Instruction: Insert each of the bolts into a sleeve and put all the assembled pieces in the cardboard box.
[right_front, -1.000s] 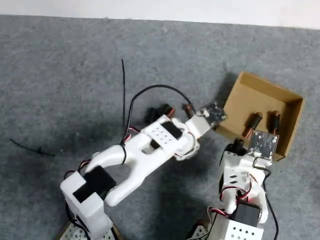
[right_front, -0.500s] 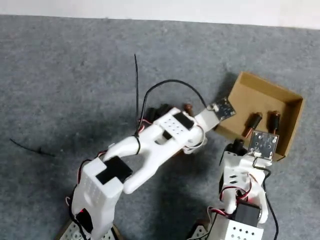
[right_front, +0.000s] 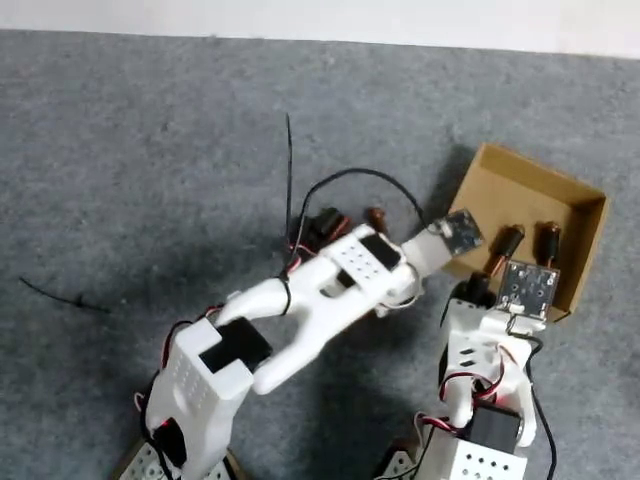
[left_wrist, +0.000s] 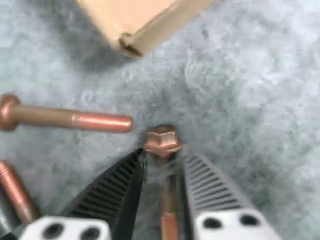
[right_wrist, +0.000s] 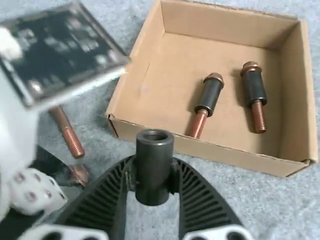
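Observation:
My left gripper (left_wrist: 162, 155) is closing on a copper bolt (left_wrist: 161, 140), whose hex head pokes out past the fingertips, just off a corner of the cardboard box (left_wrist: 145, 20). In the high view the left arm's wrist (right_front: 408, 290) sits against the box's (right_front: 500, 195) near-left wall. Close beside it, my right gripper (right_wrist: 152, 175) is shut on an upright black sleeve (right_wrist: 154, 160), also seen from above as the sleeve (right_front: 475, 292). Two assembled pieces (right_wrist: 207, 102) (right_wrist: 254, 95) lie inside the box (right_wrist: 150, 80).
Loose bolts (left_wrist: 65, 119) (left_wrist: 15, 192) lie on the grey carpet by the left gripper. More bolts and black sleeves (right_front: 325, 225) sit left of the box. A black cable tie (right_front: 60, 297) lies far left. The left arm's cable (right_front: 360, 175) arcs over the loose parts.
The left arm has swung to the right, bringing its wrist up to the box and the right gripper. The right arm has stayed still with the sleeve.

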